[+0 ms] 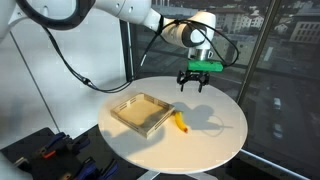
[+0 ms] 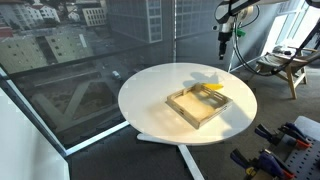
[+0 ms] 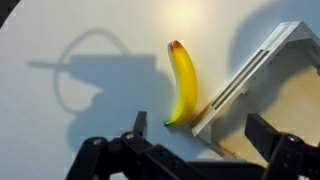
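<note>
Banana (image 3: pixel 182 84): yellow, curved, brown-tipped, lying flat.

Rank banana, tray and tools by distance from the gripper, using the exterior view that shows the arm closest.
1. Banana: on the table, almost under the open gripper.
2. Tray: on the table beside the banana, on the side away from the gripper.
3. Tools: low down, off the table, at the picture's lower left.

White arm (image 1: pixel 128 12) arched high, tool (image 1: pixel 192 86) pointing straight down, jaws spread wide, empty
</note>
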Robot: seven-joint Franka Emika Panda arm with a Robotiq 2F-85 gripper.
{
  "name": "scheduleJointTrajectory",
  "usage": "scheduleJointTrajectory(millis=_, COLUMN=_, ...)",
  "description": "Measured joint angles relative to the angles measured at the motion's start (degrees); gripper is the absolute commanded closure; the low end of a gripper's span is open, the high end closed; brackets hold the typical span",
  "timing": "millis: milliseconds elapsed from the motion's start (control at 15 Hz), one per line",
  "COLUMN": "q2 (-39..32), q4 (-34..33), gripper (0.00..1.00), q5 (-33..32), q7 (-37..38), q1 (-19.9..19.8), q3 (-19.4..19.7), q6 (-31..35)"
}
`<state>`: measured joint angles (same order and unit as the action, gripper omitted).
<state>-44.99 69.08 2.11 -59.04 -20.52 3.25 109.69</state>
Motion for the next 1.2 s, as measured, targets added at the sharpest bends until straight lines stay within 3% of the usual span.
scheduleJointTrajectory(millis=600, q2=-2.75, q4=-0.34, gripper=0.0, q5=-1.85, q7=-5.35, q1=0.05, q3=-0.12, q6=0.02)
scheduleJointTrajectory(millis=1200, q2=-6.28, q4=-3.46, gripper=0.0, q5=-1.7, q7=-6.21, q1=0.06, q3=-1.1, q6=0.97)
